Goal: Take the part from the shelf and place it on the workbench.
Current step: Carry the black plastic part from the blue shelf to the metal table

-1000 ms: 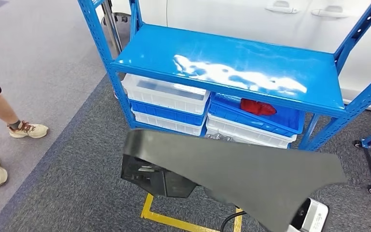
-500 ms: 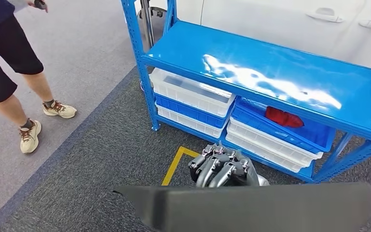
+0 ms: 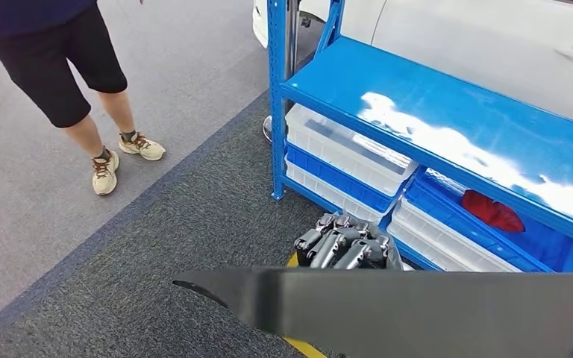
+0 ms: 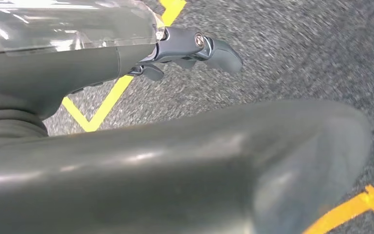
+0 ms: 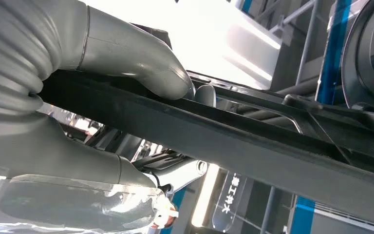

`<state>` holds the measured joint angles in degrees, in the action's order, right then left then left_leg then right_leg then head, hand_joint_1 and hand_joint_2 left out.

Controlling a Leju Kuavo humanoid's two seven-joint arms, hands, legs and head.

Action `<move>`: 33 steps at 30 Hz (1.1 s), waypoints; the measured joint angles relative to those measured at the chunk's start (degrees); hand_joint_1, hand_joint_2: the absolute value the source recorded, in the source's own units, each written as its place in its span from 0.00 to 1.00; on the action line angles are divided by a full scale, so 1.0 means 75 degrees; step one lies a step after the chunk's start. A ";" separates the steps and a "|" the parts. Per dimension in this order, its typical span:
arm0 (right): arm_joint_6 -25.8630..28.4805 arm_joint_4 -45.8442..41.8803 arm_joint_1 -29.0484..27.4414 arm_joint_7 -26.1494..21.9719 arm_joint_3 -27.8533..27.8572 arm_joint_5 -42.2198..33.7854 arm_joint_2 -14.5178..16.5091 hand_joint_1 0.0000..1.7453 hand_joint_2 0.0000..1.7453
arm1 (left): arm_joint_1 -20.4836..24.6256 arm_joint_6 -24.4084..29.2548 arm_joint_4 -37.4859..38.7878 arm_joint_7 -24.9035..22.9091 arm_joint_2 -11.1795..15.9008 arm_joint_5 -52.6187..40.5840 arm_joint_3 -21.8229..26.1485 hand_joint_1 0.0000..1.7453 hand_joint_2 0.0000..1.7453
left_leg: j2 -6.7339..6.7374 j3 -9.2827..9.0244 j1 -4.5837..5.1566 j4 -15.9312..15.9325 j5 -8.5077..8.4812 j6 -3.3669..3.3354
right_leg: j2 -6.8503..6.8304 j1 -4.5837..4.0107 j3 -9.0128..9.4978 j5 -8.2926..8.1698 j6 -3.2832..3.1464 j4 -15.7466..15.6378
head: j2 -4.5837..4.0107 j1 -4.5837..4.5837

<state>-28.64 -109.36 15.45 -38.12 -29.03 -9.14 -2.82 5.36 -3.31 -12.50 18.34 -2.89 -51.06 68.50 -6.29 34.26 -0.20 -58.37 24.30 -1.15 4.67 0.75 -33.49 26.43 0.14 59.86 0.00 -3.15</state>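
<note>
Whole view swung left since earlier frame: blue metal shelf [image 3: 448,127] now further right, person in black shorts [image 3: 60,67] nearer. Right hand clamps long dark-grey plastic panel [image 3: 418,313]: left hand [image 3: 347,246] behind its edge, right hand [image 5: 102,73] pinching rim.

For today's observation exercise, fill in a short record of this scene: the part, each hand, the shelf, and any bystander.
part: long dark grey panel, carried level above the carpet
left hand: under the panel's end, grip unclear
right hand: thumb pressed on the panel's edge, holding it
shelf: blue rack, top bare; white and blue bins below, a red item in one
bystander: person standing on the grey floor beside the rack
</note>
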 joint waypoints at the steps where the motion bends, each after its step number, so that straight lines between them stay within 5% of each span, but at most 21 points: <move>1: -0.0012 0.0012 0.0030 0.0000 -0.0001 -0.0015 -0.0012 1.00 1.00 | -0.0003 0.0030 0.0008 -0.0003 -0.0015 0.0000 -0.0003 0.00 0.00 | -0.0088 0.0041 -0.0025 -0.0005 -0.0014 0.0048 | 0.0077 -0.0007 0.0040 0.0003 -0.0002 -0.0121 | 0.0000 0.0000; 3: -0.0049 0.0052 0.0112 0.0000 -0.0006 -0.0054 -0.0036 1.00 1.00 | -0.0031 0.0093 0.0012 0.0027 -0.0022 0.0004 -0.0004 0.00 0.00 | -0.0255 0.0092 -0.0056 0.0023 -0.0052 0.0155 | -0.0074 -0.0014 0.0073 -0.0026 -0.0011 -0.0203 | 0.0000 0.0000; 4: -0.0066 0.0079 0.0168 0.0000 -0.0009 -0.0079 -0.0042 1.00 1.00 | -0.0051 0.0122 0.0013 0.0058 -0.0030 0.0009 -0.0004 0.00 0.00 | -0.0201 0.0111 -0.0045 0.0002 -0.0032 0.0199 | -0.0171 0.0004 0.0108 -0.0048 -0.0035 -0.0259 | 0.0000 -0.0001; 6: -0.0076 0.0133 0.0290 0.0000 -0.0014 -0.0138 -0.0052 1.00 1.00 | -0.0043 0.0175 0.0016 0.0120 -0.0038 0.0017 -0.0004 0.00 0.00 | 0.0209 0.0320 -0.0017 -0.0440 0.0240 0.0281 | -0.0410 0.0050 0.0170 -0.0088 -0.0091 -0.0364 | 0.0000 -0.0001; 8: -0.0028 0.0192 0.0367 0.0000 -0.0015 -0.0183 -0.0083 1.00 1.00 | -0.0004 0.0192 0.0017 0.0158 -0.0031 0.0009 -0.0005 0.00 0.00 | 0.0638 0.0799 -0.0044 -0.1429 0.0724 0.0365 | -0.0663 0.0039 0.0179 -0.0083 -0.0126 -0.0381 | 0.0000 -0.0001; 10: 0.0091 0.0259 0.0401 0.0000 -0.0025 -0.0208 -0.0138 1.00 1.00 | 0.0002 0.0174 0.0017 0.0179 -0.0014 -0.0009 -0.0007 0.00 0.00 | 0.0758 0.1108 -0.0100 -0.2066 0.0899 0.0430 | -0.0903 0.0034 0.0177 -0.0067 -0.0119 -0.0376 | 0.0000 -0.0001; 11: 0.0171 0.0293 0.0426 0.0000 -0.0039 -0.0225 -0.0173 1.00 1.00 | -0.0008 0.0154 0.0017 0.0187 -0.0003 -0.0026 -0.0007 0.00 0.00 | 0.0797 0.1033 -0.0126 -0.1944 0.0768 0.0454 | -0.1010 0.0037 0.0184 -0.0056 -0.0104 -0.0372 | 0.0000 -0.0001; 13: 0.0305 0.0350 0.0491 0.0000 -0.0085 -0.0284 -0.0250 1.00 1.00 | -0.0018 0.0106 0.0017 0.0209 0.0033 -0.0052 -0.0012 0.00 0.00 | 0.1035 0.0488 -0.0150 -0.0934 0.0290 0.0472 | -0.1208 0.0035 0.0222 -0.0017 -0.0051 -0.0358 | 0.0000 -0.0002; 16: 0.0343 0.0418 0.0608 0.0000 -0.0183 -0.0436 -0.0342 1.00 1.00 | 0.0012 0.0055 0.0017 0.0263 0.0079 -0.0065 -0.0026 0.00 0.00 | 0.1339 -0.0025 -0.0080 0.0067 0.0003 0.0316 | -0.1415 -0.0028 0.0263 0.0033 0.0060 -0.0339 | 0.0000 -0.0001; 18: 0.0292 0.0480 0.0719 0.0000 -0.0248 -0.0570 -0.0394 1.00 1.00 | 0.0003 0.0063 0.0017 0.0292 0.0103 -0.0052 -0.0028 0.00 0.00 | 0.1183 0.0005 -0.0061 0.0071 -0.0005 0.0188 | -0.1515 -0.0040 0.0277 0.0049 0.0144 -0.0347 | 0.0000 -0.0001; 20: 0.0210 0.0548 0.0839 0.0000 -0.0303 -0.0708 -0.0444 1.00 1.00 | -0.0010 0.0103 0.0017 0.0314 0.0114 -0.0022 -0.0027 0.00 0.00 | 0.1029 0.0001 -0.0082 0.0107 -0.0034 0.0087 | -0.1335 -0.0004 0.0236 0.0207 0.0222 -0.0178 | 0.0000 -0.0001; 23: 0.0166 0.0648 0.0921 0.0000 -0.0363 -0.0805 -0.0543 1.00 1.00 | 0.0023 0.0141 0.0017 0.0331 0.0117 -0.0002 -0.0027 0.00 0.00 | 0.0770 0.0003 -0.0090 0.0127 -0.0067 -0.0005 | -0.0776 0.0023 -0.0367 0.0921 0.0241 0.1166 | 0.0000 0.0000; 25: 0.0167 0.0725 0.0921 0.0000 -0.0390 -0.0812 -0.0601 1.00 1.00 | 0.0030 0.0143 0.0017 0.0335 0.0117 -0.0002 -0.0027 0.00 0.00 | 0.0543 0.0011 -0.0063 0.0112 -0.0070 -0.0020 | -0.0674 0.0006 -0.0800 0.1138 0.0217 0.1978 | 0.0000 0.0000; 27: 0.0167 0.0780 0.0932 0.0000 -0.0414 -0.0813 -0.0625 1.00 1.00 | 0.0023 0.0145 0.0017 0.0337 0.0117 -0.0002 -0.0027 0.00 0.00 | 0.0306 0.0008 -0.0043 0.0084 -0.0067 -0.0016 | -0.0618 -0.0001 -0.0691 0.0745 0.0160 0.1611 | -0.0001 0.0000; 30: 0.0167 0.0826 0.0974 0.0000 -0.0454 -0.0819 -0.0656 1.00 1.00 | 0.0029 0.0147 0.0019 0.0342 0.0108 -0.0001 -0.0027 0.00 0.00 | -0.0011 0.0063 -0.0046 0.0014 -0.0059 0.0041 | -0.0099 0.0014 -0.0069 0.0035 0.0062 0.0097 | 0.0000 0.0000; 32: 0.0154 0.0857 0.0990 0.0000 -0.0477 -0.0836 -0.0672 1.00 1.00 | 0.0022 0.0162 0.0020 0.0342 0.0106 0.0012 -0.0026 0.00 0.00 | -0.0189 0.0133 -0.0087 0.0003 -0.0078 0.0136 | 0.0057 -0.0003 0.0032 0.0007 0.0047 -0.0177 | 0.0000 -0.0001; 33: 0.0135 0.0867 0.0995 0.0000 -0.0489 -0.0847 -0.0674 1.00 1.00 | 0.0006 0.0181 0.0020 0.0337 0.0109 0.0028 -0.0025 0.00 0.00 | -0.0273 0.0153 -0.0110 0.0019 -0.0092 0.0192 | -0.0033 -0.0010 0.0045 -0.0006 0.0033 -0.0205 | 0.0000 -0.0001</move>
<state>-27.63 -102.86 22.92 -38.12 -32.69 -15.49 -7.88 5.41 -1.95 -12.35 20.86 -2.07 -50.86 68.32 -8.34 35.41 -1.03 -58.22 23.60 0.29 4.42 0.67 -33.15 26.38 0.38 58.32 0.00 -3.16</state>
